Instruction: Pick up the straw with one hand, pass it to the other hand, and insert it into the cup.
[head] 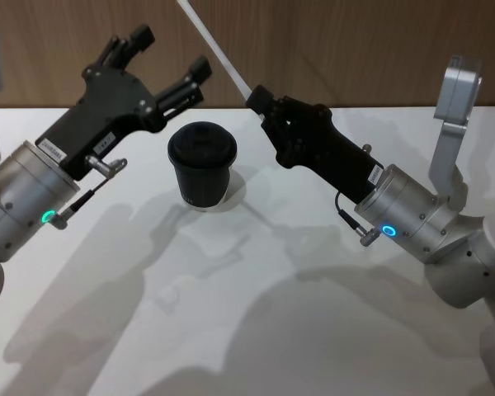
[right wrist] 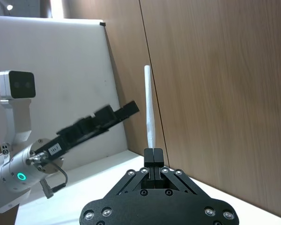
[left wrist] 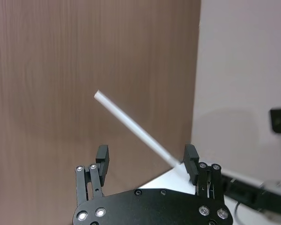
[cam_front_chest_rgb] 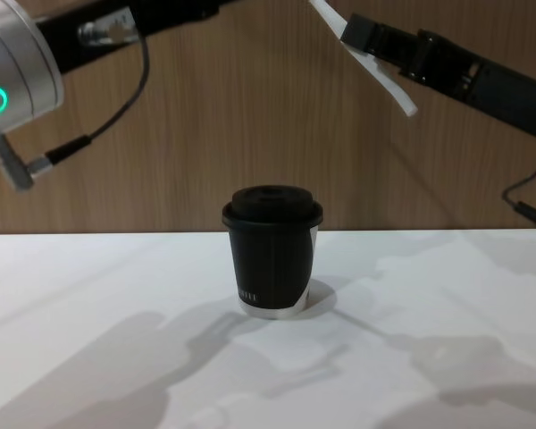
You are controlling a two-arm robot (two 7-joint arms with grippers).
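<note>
Wood panelling backs the white surface (head: 231, 322), where the cup (head: 200, 169) stands upright with its lid on, between the two arms. The right gripper (head: 258, 99) hangs above and just right of the cup, its jaws closed on the straw (head: 214, 41) near its lower end. The straw's long axis slants up and leftward from those jaws, towards the wall, with a short stub poking out below. The left gripper (head: 172, 54) is raised left of the cup with its jaws spread wide and empty. In the left wrist view the straw crosses ahead of that gap without touching. The handover looks near: the left jaws need to close around the free upper length.
</note>
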